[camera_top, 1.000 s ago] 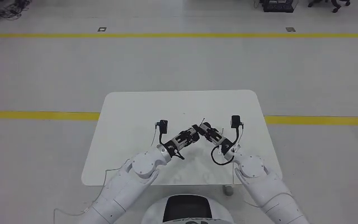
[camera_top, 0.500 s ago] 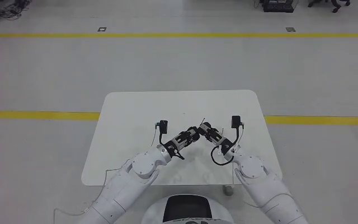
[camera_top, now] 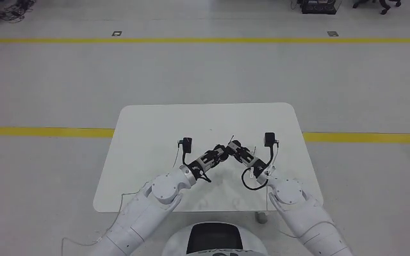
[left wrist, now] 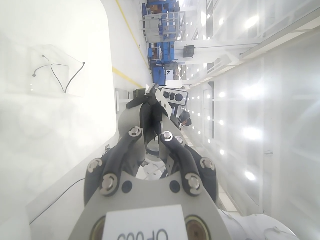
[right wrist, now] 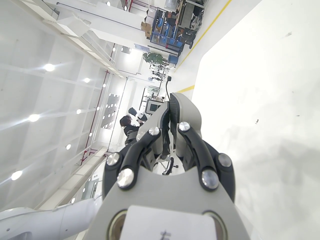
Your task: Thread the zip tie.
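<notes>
Your left gripper (camera_top: pixel 221 153) and right gripper (camera_top: pixel 230 148) meet tip to tip above the table (camera_top: pixel 160 128); both pinched tight on the zip tie (right wrist: pixel 168 86)

Industrial robotics hall: pale grey smooth floor (camera_top: pixel 205 77) with yellow painted lines (camera_top: pixel 192 40), blue metal storage racks (right wrist: pixel 165 29), bright round ceiling lamps (right wrist: pixel 49 67).

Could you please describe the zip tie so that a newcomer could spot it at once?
Find the white table, then its middle, where the left gripper and right gripper meet tip to tip. The zip tie is the thin black strand poking out beyond the right gripper's shut fingertips, far thinner than the chunky fingers around it.
</notes>
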`<state>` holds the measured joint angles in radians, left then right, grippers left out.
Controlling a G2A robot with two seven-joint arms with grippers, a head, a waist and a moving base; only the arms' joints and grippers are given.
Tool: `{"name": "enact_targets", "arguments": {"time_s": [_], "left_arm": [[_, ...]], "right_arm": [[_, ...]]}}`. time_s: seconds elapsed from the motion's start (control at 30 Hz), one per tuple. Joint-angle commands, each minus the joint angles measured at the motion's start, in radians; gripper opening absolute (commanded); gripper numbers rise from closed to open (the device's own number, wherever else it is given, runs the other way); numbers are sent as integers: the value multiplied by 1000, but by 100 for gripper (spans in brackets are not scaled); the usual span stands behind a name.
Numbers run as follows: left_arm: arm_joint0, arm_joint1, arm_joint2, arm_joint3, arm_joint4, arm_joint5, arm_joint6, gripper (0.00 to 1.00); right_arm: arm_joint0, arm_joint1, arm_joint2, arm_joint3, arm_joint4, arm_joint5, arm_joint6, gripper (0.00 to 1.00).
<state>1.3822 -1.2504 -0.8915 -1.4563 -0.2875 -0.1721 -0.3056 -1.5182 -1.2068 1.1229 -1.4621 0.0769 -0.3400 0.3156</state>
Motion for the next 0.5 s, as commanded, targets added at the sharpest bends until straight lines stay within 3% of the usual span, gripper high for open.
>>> {"name": "enact_targets", "arguments": {"time_s": [0.0, 0.2, 0.33, 0.47], "left_arm": [[-1, 0, 0, 2, -1, 0, -1, 0], [6, 8, -25, -1, -5, -3, -21, 0], [13, 19, -54, 9, -20, -24, -96, 0], [1, 27, -66, 21, -1, -12, -147, 0]], "right_arm": [[-1, 0, 1, 0, 2, 0, 2, 100], [-8, 4, 25, -6, 15, 0, 38, 100], [-1, 15, 60, 6, 101, 0, 196, 100], [2, 17, 65, 12, 106, 1, 218, 100]]}}
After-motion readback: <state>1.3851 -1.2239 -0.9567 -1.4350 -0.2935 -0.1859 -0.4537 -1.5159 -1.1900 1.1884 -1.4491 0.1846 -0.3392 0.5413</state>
